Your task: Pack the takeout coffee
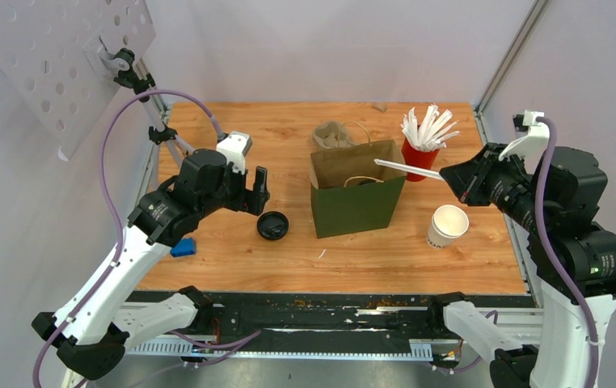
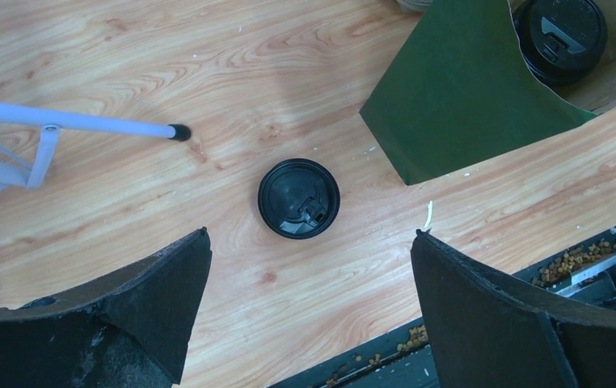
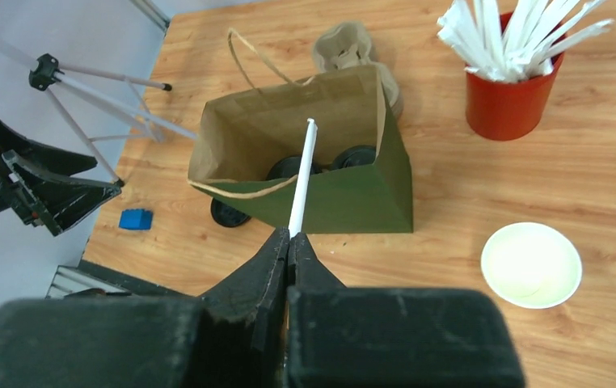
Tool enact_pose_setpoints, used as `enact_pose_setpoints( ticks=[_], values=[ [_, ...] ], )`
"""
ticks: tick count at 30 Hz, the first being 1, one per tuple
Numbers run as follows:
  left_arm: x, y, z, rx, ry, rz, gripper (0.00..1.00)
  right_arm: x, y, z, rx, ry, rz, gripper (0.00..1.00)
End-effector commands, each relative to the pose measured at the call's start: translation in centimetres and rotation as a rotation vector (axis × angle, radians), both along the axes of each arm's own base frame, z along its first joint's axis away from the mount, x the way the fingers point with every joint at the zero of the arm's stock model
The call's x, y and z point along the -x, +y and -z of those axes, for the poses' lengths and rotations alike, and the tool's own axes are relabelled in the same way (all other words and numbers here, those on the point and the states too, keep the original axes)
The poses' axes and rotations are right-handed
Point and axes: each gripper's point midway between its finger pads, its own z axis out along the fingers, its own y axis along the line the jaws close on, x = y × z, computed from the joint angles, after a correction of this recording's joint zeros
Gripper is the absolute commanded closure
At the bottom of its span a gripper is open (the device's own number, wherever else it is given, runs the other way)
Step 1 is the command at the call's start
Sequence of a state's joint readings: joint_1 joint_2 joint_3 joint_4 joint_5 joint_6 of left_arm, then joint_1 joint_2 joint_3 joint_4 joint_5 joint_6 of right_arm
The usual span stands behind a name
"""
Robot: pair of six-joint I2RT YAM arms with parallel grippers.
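Note:
A green paper bag (image 1: 357, 202) stands open mid-table. In the right wrist view two black lids (image 3: 359, 155) show inside the bag (image 3: 345, 202); the cups under them are hidden. The left wrist view shows one lid (image 2: 559, 28) in the bag. A white paper cup (image 1: 448, 225) stands open and lidless right of the bag. A loose black lid (image 1: 272, 225) lies left of the bag. My right gripper (image 1: 460, 182) is shut on a white stirrer (image 1: 406, 168) whose tip hangs over the bag mouth. My left gripper (image 1: 259, 190) is open and empty above the loose lid (image 2: 298, 198).
A red cup of white stirrers (image 1: 422, 149) stands at the back right. A grey pulp carrier (image 1: 333, 133) lies behind the bag. A small blue block (image 1: 182, 247) lies at the front left. A tripod (image 1: 163, 133) stands at the back left.

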State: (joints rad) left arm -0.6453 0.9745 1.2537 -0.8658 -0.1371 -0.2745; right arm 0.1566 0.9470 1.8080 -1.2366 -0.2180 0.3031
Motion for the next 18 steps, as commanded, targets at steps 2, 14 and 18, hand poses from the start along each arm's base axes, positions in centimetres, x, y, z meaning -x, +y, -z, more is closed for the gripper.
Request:
enact_pose_setpoints(
  ticks=[2, 14, 18],
  values=[
    [-1.0, -0.7, -2.3, 0.047, -0.066, 0.005, 0.00, -0.4, 1.8, -0.2, -0.098, -0.007, -0.060, 1.00],
    [-0.5, -1.2, -1.8, 0.054, -0.043, 0.038, 0.00, -6.7, 5.7, 3.9, -0.220, 0.114, -0.174, 0.98],
    [-0.4, -0.8, -1.7, 0.044, -0.046, 0.029, 0.00, -8.5, 6.8, 5.9, -0.261, 0.167, -0.207, 0.98]
  ],
)
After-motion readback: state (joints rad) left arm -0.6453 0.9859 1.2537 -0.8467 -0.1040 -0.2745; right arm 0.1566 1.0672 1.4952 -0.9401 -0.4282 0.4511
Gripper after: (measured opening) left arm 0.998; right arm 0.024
